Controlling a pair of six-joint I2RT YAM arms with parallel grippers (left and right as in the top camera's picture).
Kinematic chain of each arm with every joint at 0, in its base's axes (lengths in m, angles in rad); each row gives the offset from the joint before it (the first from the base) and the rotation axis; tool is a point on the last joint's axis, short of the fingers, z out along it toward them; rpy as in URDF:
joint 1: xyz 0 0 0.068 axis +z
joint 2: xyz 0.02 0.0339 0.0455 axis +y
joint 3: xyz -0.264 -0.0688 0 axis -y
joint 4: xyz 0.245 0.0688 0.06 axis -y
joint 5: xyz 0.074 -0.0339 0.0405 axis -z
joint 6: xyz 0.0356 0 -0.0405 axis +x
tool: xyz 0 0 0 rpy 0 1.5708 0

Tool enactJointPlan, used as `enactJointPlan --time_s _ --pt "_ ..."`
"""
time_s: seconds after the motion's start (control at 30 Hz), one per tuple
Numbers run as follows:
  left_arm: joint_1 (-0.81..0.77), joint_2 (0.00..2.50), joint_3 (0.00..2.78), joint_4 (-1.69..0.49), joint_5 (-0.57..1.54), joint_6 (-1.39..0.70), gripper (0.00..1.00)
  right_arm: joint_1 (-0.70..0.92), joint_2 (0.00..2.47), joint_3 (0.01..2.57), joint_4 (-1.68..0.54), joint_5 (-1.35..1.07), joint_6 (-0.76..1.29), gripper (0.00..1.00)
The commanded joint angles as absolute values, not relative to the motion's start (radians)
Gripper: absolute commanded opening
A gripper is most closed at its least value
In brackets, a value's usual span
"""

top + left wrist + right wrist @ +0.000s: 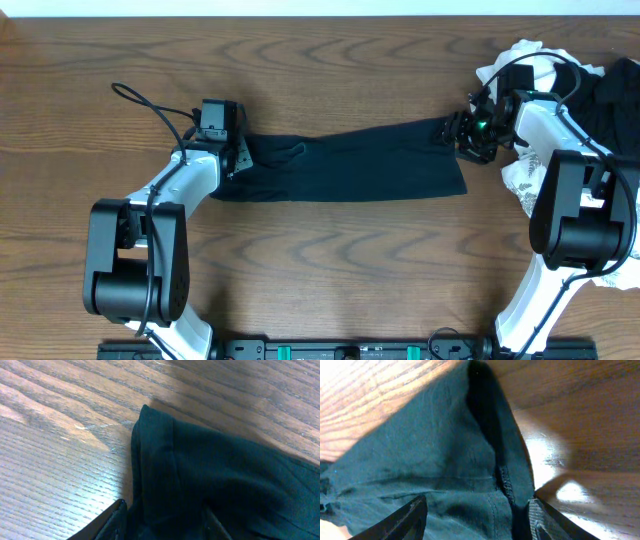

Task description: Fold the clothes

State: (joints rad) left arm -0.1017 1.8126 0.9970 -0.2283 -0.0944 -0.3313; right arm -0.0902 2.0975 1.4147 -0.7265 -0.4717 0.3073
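Observation:
A dark teal garment lies flat in a long strip across the middle of the wooden table. My left gripper is at its left end; in the left wrist view its fingers are apart with the cloth's hemmed corner between them. My right gripper is at the garment's right end; in the right wrist view its fingers are wide apart, straddling a seamed fold of the cloth. Both are low on the table.
A pile of other clothes lies at the far right: a white patterned piece and a black one, right behind the right arm. Bare wood table surrounds the garment.

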Motion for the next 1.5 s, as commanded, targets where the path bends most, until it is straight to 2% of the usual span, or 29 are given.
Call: enactJointPlan --time_s 0.0,0.2,0.9,1.27,1.33,1.47 --pt "-0.101 1.826 1.005 -0.234 -0.116 -0.311 0.49 -0.077 2.151 1.404 -0.717 -0.426 0.337 0.63" --pt "-0.101 1.826 1.005 -0.235 -0.116 -0.311 0.49 -0.077 2.151 1.404 -0.713 -0.425 0.337 0.58" --pt "-0.101 1.826 1.005 -0.254 -0.113 -0.311 0.49 -0.012 2.152 1.404 -0.651 -0.346 0.397 0.54" --pt "-0.101 1.826 1.005 -0.255 -0.113 -0.311 0.49 -0.012 2.152 1.404 -0.657 -0.343 0.412 0.32" --pt "-0.101 1.826 1.005 -0.257 -0.113 -0.311 0.49 -0.012 2.152 1.404 -0.657 -0.344 0.411 0.25" --pt "-0.101 1.826 1.005 -0.262 -0.113 -0.311 0.5 -0.012 2.152 1.404 -0.656 -0.344 0.411 0.02"
